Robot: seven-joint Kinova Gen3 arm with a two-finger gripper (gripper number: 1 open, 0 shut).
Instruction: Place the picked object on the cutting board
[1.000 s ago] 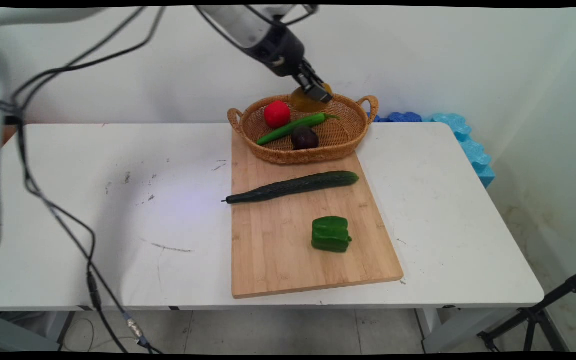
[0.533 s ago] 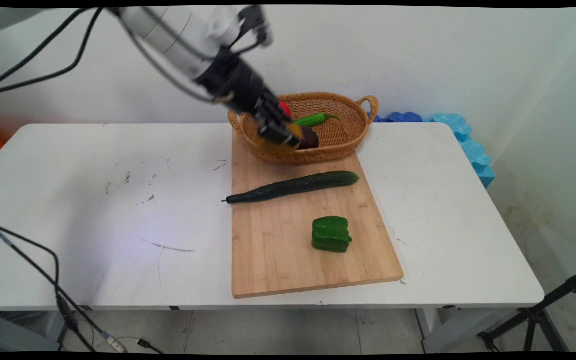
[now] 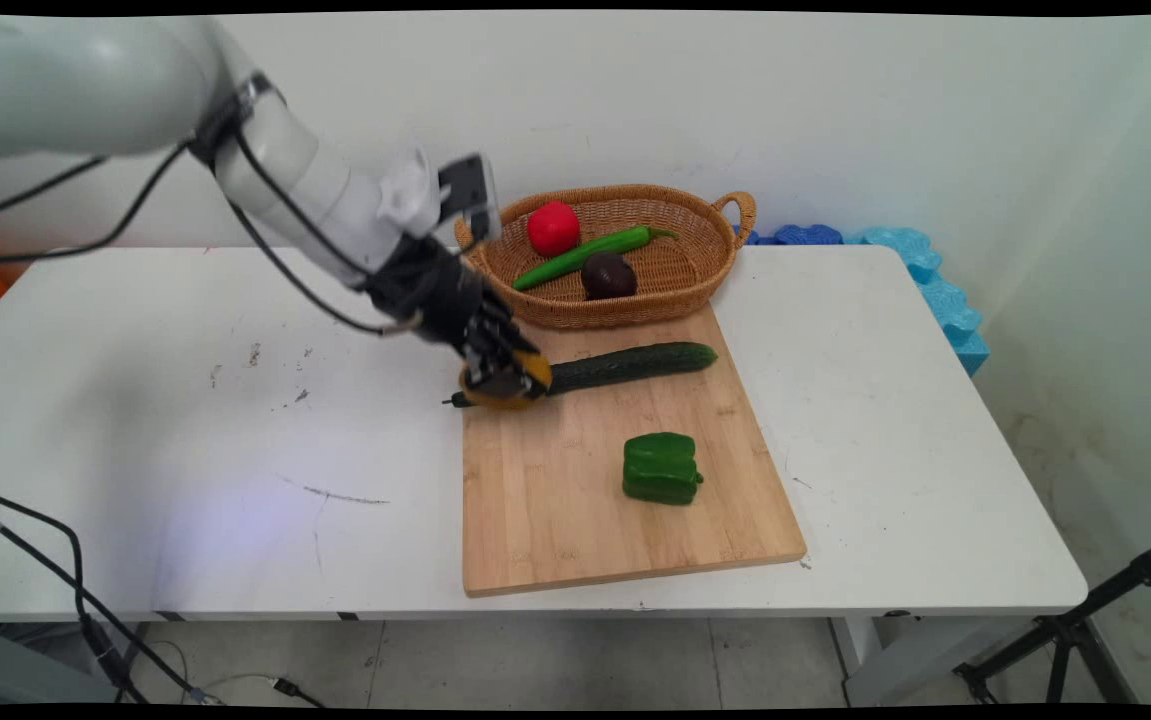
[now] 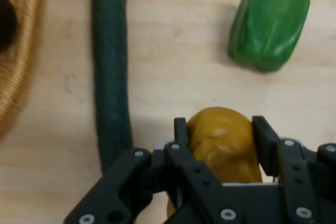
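You see a rounded yellow-brown potato clamped between the gripper fingers. The dark cucumber lies just beside it.

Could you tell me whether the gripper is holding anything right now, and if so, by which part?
Yes: the gripper is shut on a yellow-brown potato, its fingers pressing the potato's two opposite sides.

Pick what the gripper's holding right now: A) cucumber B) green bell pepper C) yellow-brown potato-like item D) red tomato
C: the gripper is shut on the yellow-brown item, held over the cutting board next to the cucumber.
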